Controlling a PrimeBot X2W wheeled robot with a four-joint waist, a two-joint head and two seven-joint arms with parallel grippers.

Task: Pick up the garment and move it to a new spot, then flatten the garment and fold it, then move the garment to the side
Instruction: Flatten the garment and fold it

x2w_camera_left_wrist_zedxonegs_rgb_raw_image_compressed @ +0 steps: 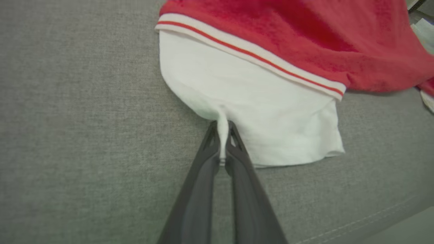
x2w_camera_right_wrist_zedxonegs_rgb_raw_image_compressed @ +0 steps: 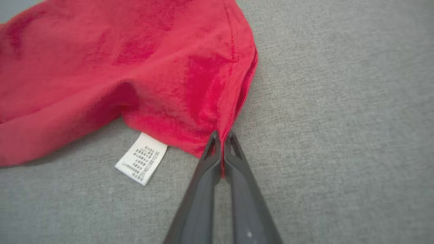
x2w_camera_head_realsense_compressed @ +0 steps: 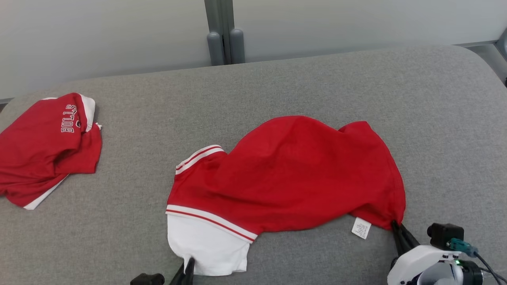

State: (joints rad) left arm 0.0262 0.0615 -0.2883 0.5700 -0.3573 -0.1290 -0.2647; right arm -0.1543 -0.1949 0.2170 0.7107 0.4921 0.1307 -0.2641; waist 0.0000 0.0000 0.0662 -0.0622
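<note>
A red garment (x2w_camera_head_realsense_compressed: 293, 174) with white striped trim and a white part (x2w_camera_head_realsense_compressed: 206, 245) lies rumpled on the grey surface. My left gripper (x2w_camera_head_realsense_compressed: 189, 263) is shut on the near edge of the white part; in the left wrist view the white cloth (x2w_camera_left_wrist_zedxonegs_rgb_raw_image_compressed: 251, 112) is pinched between the dark fingers (x2w_camera_left_wrist_zedxonegs_rgb_raw_image_compressed: 210, 152) of that gripper (x2w_camera_left_wrist_zedxonegs_rgb_raw_image_compressed: 222, 126). My right gripper (x2w_camera_head_realsense_compressed: 395, 225) is shut on the garment's red right corner, and the right wrist view shows the red cloth (x2w_camera_right_wrist_zedxonegs_rgb_raw_image_compressed: 135, 67) squeezed in that gripper (x2w_camera_right_wrist_zedxonegs_rgb_raw_image_compressed: 222, 135). A white care label (x2w_camera_right_wrist_zedxonegs_rgb_raw_image_compressed: 141, 158) hangs beside it.
A second red garment (x2w_camera_head_realsense_compressed: 43, 146) with white lettering lies folded at the far left of the grey cushioned surface (x2w_camera_head_realsense_compressed: 356, 87). Behind the surface stands a pale wall with a grey post (x2w_camera_head_realsense_compressed: 223, 35). The surface's front edge seam (x2w_camera_left_wrist_zedxonegs_rgb_raw_image_compressed: 356, 223) runs close to my left gripper.
</note>
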